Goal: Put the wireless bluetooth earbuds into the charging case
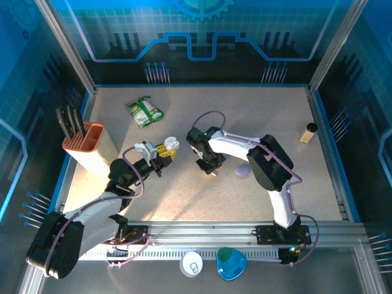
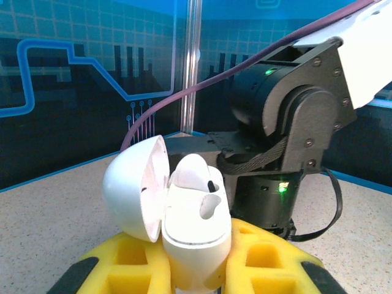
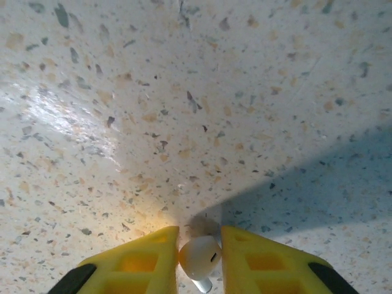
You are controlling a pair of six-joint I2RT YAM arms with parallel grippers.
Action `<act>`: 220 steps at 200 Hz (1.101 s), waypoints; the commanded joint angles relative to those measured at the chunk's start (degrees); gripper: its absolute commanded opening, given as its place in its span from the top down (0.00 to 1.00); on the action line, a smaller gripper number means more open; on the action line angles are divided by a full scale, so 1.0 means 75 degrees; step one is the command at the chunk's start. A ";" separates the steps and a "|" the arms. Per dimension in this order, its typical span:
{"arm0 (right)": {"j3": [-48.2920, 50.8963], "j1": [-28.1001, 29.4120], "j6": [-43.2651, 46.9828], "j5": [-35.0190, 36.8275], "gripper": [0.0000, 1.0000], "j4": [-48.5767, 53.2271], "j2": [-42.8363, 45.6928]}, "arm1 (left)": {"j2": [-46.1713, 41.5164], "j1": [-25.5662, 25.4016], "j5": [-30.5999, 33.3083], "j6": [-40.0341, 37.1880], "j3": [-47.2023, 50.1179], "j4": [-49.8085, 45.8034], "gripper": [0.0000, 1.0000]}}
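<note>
Viewing from above, we record the left gripper (image 1: 168, 149) clamped on a white charging case (image 1: 171, 144). The right gripper (image 1: 209, 169) points down at the speckled table (image 1: 184, 202). Print on a green packet (image 1: 145, 111) is too small to read.

Left wrist: the case stands lid open between yellow fingers (image 2: 131, 257). One bud appears seated and the socket beside it is empty.

Right wrist: the fingers (image 3: 141, 263) are narrowed onto a glossy white earbud (image 3: 197, 256) at the table surface.
</note>
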State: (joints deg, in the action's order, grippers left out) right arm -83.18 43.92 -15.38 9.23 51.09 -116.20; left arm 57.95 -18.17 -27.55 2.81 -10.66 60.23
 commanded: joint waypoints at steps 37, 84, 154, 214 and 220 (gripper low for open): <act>0.1604 -0.0428 -0.0720 -0.0694 0.78 -0.2732 0.2462 | 0.0029 -0.0087 0.0781 -0.0115 0.0067 0.0138 0.91; 0.3180 -0.0490 -0.1247 -0.1153 0.77 -0.5749 0.4208 | 0.0518 -0.0825 0.2066 -0.1063 -0.0161 -0.0125 0.93; 0.5154 -0.0501 -0.1673 -0.1427 0.77 -0.9014 0.6059 | 0.2281 -0.1935 0.3251 -0.1824 -0.0646 0.0927 0.93; 0.5457 -0.0335 -0.1610 -0.1714 0.77 -0.9891 0.6326 | 0.3131 -0.2297 0.3297 -0.1751 -0.1129 0.1358 0.93; 0.5418 -0.0298 -0.1575 -0.1721 0.77 -0.9911 0.6282 | 0.3164 -0.2326 0.3297 -0.1745 -0.1150 0.1382 0.93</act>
State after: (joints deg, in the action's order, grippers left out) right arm -42.46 40.75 -27.46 -2.44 -18.13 -69.10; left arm 80.51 -34.52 -3.81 -9.41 -16.80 66.37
